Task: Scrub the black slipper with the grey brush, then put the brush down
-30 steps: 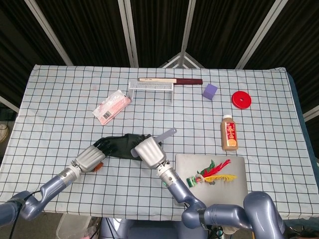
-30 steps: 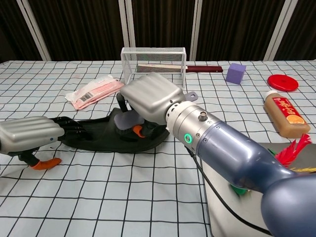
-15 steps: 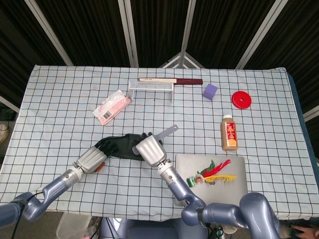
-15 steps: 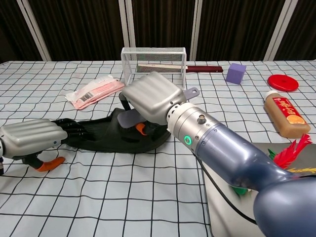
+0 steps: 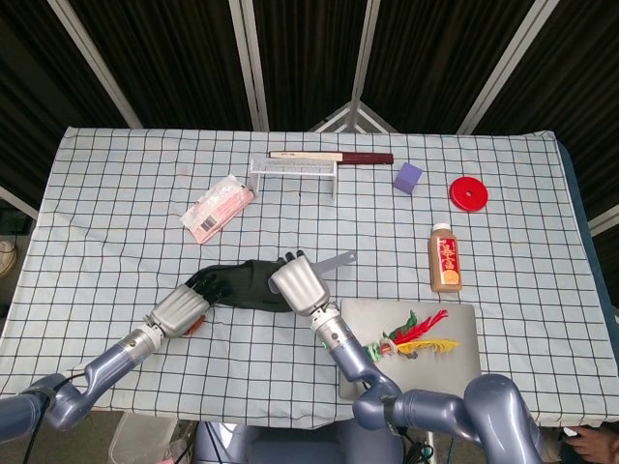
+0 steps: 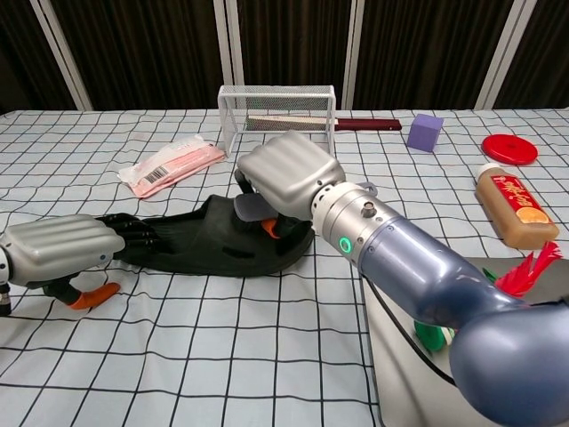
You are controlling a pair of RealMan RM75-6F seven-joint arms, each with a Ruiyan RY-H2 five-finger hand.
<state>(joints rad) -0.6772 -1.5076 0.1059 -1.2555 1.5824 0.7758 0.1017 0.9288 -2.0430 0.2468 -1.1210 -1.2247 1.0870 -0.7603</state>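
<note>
The black slipper [image 6: 209, 247] [image 5: 247, 283] lies flat on the checked cloth, left of centre. My left hand [image 6: 60, 251] [image 5: 180, 309] holds the slipper's left end, fingers laid over it. My right hand [image 6: 289, 173] [image 5: 299, 282] grips the grey brush [image 6: 252, 206] and holds it over the slipper's right end. The brush handle [image 5: 338, 261] sticks out to the right past the hand. The brush's bristles are hidden under my hand.
A white wire rack [image 6: 277, 114] stands behind the slipper with a dark-handled tool [image 6: 356, 124] beyond it. A pink packet [image 6: 169, 165] lies at the left. A purple block [image 6: 425, 132], red disc [image 6: 508, 148], brown bottle [image 6: 514, 206] and grey laptop [image 5: 410, 360] with feathers sit right.
My right hand has slid the brush rightward along the slipper toward its right end. The left hand has kept its hold on the slipper.
</note>
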